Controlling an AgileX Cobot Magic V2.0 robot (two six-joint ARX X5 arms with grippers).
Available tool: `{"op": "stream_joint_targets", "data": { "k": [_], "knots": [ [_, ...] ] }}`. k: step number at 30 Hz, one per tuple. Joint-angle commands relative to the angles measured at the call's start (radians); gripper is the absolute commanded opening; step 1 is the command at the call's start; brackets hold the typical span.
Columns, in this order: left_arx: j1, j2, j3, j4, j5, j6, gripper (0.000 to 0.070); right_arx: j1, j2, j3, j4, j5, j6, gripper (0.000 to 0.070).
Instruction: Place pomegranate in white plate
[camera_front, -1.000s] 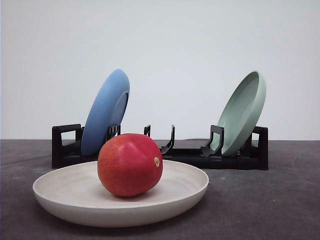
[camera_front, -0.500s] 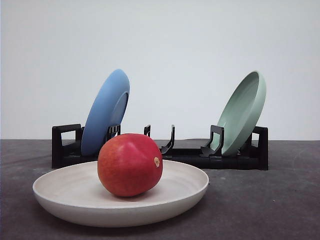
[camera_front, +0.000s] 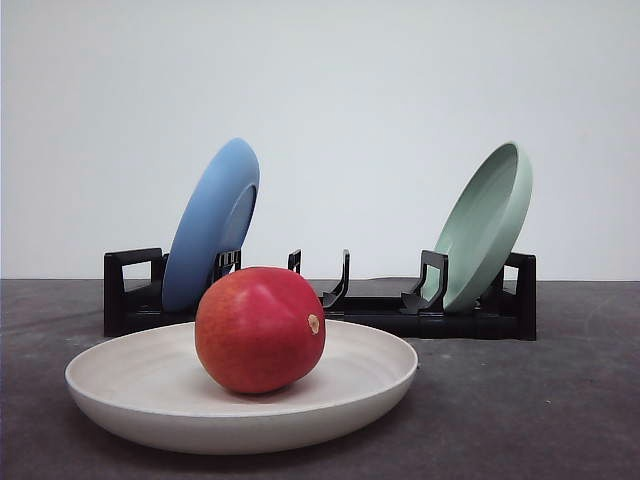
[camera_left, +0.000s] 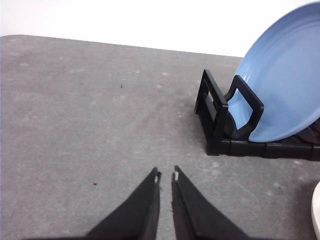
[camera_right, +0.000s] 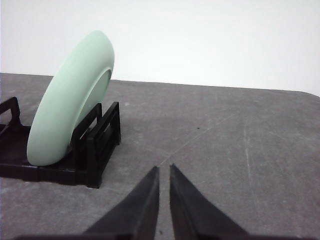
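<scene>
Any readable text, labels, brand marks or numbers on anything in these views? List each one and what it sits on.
None. There is no writing, label, logo or number on the pomegranate, the white plate, the blue plate, the green plate, the black rack or the grey table. The left gripper and right gripper carry no markings either; the pale specks on the left fingertips are not characters.

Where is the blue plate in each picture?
Front view: the smooth round blue plate stands tilted at the left end of the black slotted plastic rack, behind the red fruit.
Left wrist view: it leans in the same rack, beyond the left claw.
Right wrist view: not in it.
Shared landmark: the rack, also at.
</scene>
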Motion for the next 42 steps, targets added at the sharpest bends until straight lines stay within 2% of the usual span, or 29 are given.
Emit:
{"op": "stream_joint_targets", "data": {
  "k": [1, 42],
  "knots": [
    [0.001, 0.0, -0.011, -0.003, -0.004, 0.007, 0.0027, -0.002, 0.001, -0.004, 0.009, 0.001, -0.002, 0.0033],
    [0.001, 0.0, -0.011, -0.003, -0.004, 0.007, 0.0026, -0.002, 0.001, -0.004, 0.009, 0.001, -0.002, 0.0033]
  ]
}}
